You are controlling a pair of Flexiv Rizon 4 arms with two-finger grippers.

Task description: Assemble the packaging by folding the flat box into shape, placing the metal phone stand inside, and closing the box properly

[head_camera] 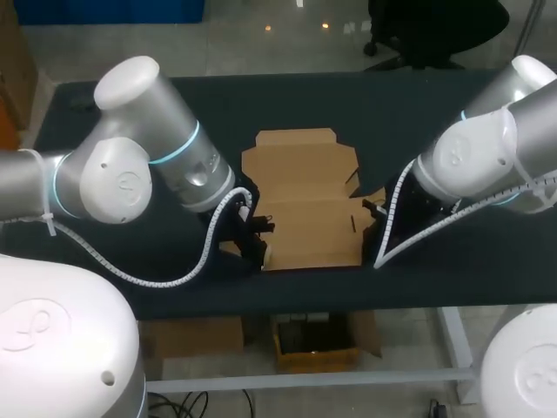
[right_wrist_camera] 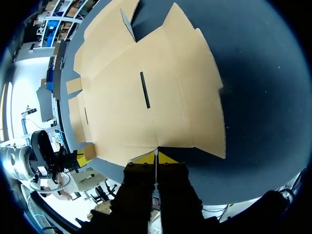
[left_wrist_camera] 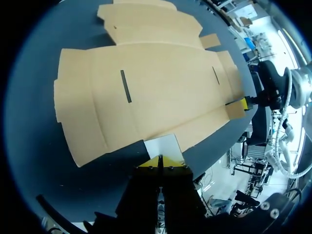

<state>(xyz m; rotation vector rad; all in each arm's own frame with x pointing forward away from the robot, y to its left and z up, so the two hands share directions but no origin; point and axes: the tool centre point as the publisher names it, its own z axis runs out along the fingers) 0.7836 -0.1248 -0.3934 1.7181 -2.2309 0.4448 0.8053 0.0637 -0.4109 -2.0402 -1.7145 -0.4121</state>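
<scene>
My left arm [head_camera: 130, 165] comes in from the left side of the dark bench [head_camera: 218, 104]. The left fingers [left_wrist_camera: 156, 163] sit at the left end of the flat box [head_camera: 305, 205]. In the left wrist view the yellow tips are squeezed right together, no gap showing, and they meet the end of a pale side flap [left_wrist_camera: 163, 146]. I can't tell whether any cardboard is actually caught between them.

The box itself lies unfolded in the middle of the bench, near the front edge, with its panels spread out and a dark slit [left_wrist_camera: 126, 86] in one panel.

On the right, my right arm [head_camera: 487, 148] reaches in to the box's right end. The right fingers [right_wrist_camera: 152, 159] are pressed together too, with the tips right at the cardboard's edge, and again I can't tell if they're pinching it.
</scene>
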